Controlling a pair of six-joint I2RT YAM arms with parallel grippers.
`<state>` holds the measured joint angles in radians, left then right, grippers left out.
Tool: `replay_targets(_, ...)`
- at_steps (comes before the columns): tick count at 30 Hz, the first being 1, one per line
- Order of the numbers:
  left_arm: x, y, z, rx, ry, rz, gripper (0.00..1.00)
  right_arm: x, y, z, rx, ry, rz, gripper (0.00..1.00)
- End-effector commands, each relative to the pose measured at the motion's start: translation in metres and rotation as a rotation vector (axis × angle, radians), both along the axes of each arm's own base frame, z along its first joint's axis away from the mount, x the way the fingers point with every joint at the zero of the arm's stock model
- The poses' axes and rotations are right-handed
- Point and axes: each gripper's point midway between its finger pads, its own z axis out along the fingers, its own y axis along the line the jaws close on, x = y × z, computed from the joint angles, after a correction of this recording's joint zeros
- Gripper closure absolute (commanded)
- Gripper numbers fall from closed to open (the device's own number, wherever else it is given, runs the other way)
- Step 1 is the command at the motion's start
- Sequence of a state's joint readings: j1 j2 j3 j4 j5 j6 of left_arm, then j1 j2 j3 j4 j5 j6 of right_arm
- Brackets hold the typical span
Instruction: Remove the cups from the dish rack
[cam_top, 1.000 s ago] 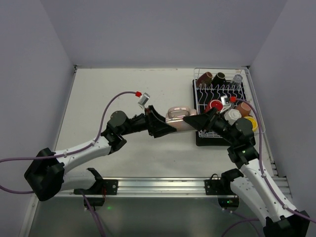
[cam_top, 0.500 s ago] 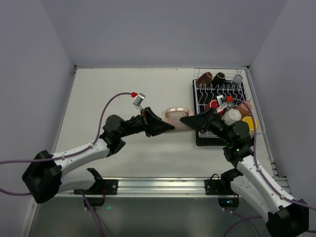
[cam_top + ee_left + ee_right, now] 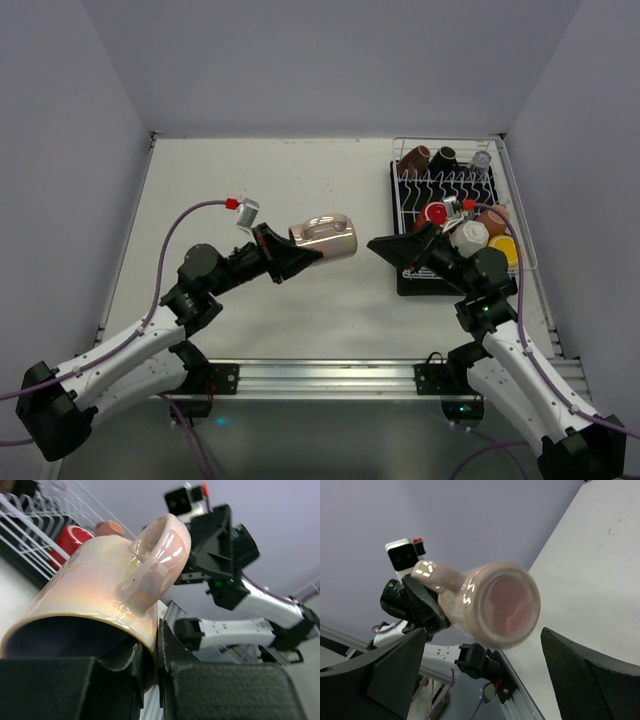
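Note:
My left gripper is shut on the rim of a pale pink cup, which it holds on its side above the table's middle. In the left wrist view one finger is inside the cup and the other outside, the gripper pinching its wall. My right gripper stands open and empty just left of the dish rack, apart from the cup. The right wrist view shows the cup's base between and beyond the spread fingers of that gripper. The rack holds a red cup, a white cup, a yellow cup and others.
At the rack's far end lie a brown cup, a black cup and a clear glass. The rack sits on a black tray by the right wall. A metal rail runs along the near edge.
My left gripper shut on the pink cup and drew back left with it. My right gripper let the cup go, opened wider and stayed beside the rack.

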<state>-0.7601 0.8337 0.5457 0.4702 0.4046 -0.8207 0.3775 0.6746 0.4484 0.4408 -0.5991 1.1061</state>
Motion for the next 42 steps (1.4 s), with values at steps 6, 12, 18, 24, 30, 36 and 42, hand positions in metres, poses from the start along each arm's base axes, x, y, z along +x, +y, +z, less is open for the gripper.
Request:
replay_targets(6, 0.052, 0.029, 0.036, 0.055, -0.104, 0.266, 1.00, 0.010, -0.006, 0.016, -0.034, -0.076, -0.069, 0.01)
replay_targets(12, 0.148, 0.090, 0.019, 0.527, -0.004, 0.652, 1.00, 0.027, -0.029, -0.013, -0.290, -0.004, -0.232, 0.01)
replay_targets(18, 0.221, 0.144, -0.018, 0.788, 0.171, 0.784, 1.00, 0.019, -0.040, -0.031, -0.437, 0.010, -0.243, 0.01)
replay_targets(24, 0.261, 0.203, -0.087, 0.998, 0.390, 0.866, 1.00, 0.014, -0.048, -0.044, -0.497, 0.008, -0.262, 0.01)
replay_targets(30, 0.268, 0.240, -0.127, 1.123, 0.525, 0.898, 1.00, 0.009, -0.052, -0.056, -0.529, -0.006, -0.266, 0.01)
replay_targets(36, 0.275, 0.261, -0.153, 1.211, 0.593, 0.906, 1.00, 0.011, -0.054, -0.061, -0.564, -0.017, -0.266, 0.01)
replay_targets(42, 0.283, 0.271, -0.170, 1.239, 0.641, 0.886, 0.99, 0.012, -0.050, -0.069, -0.566, -0.011, -0.244, 0.01)
